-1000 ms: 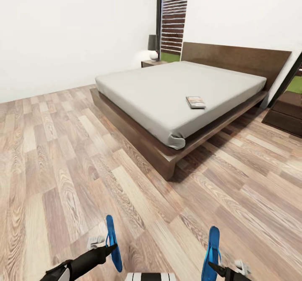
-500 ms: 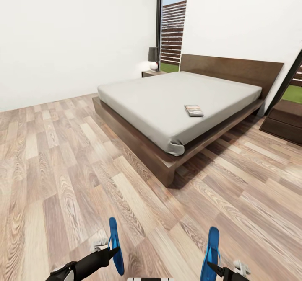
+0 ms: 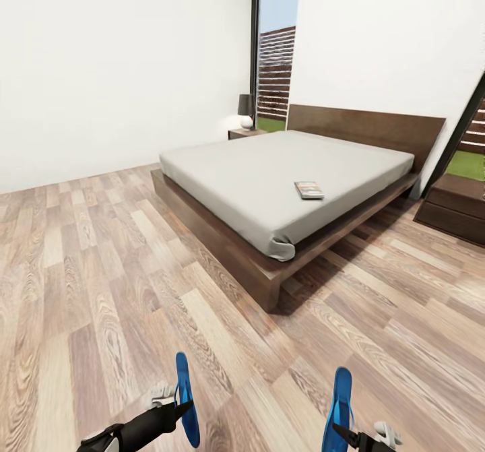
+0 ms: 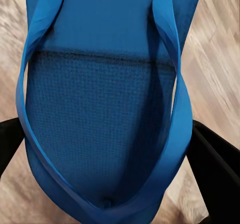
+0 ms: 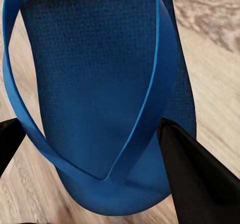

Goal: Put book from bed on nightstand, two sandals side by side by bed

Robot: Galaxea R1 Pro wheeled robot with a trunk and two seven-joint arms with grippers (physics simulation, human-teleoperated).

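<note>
The bed [image 3: 269, 169] with its grey mattress stands ahead, and the book [image 3: 309, 190] lies flat on the mattress near its right side. One nightstand [image 3: 245, 133] is at the bed's far left corner, another nightstand [image 3: 457, 207] at the right. My left gripper [image 3: 180, 408] is shut on one blue sandal [image 3: 185, 398], held on edge above the floor; its black fingers [image 4: 215, 169] clamp the sandal [image 4: 100, 108]. My right gripper [image 3: 341, 432] is shut on the other sandal [image 3: 339, 405], which stands between black fingers [image 5: 200, 179] on the sandal's sole [image 5: 100, 83].
Wood-plank floor [image 3: 101, 270] lies between me and the bed's near corner [image 3: 269, 290]. A small dark lamp [image 3: 246, 108] stands on the far nightstand. White walls close the room, with a tall window [image 3: 275, 68] behind the bed.
The head view has tilted upward, so the bed sits lower and a little smaller in the picture. Both grippers still hold their sandals as before.
</note>
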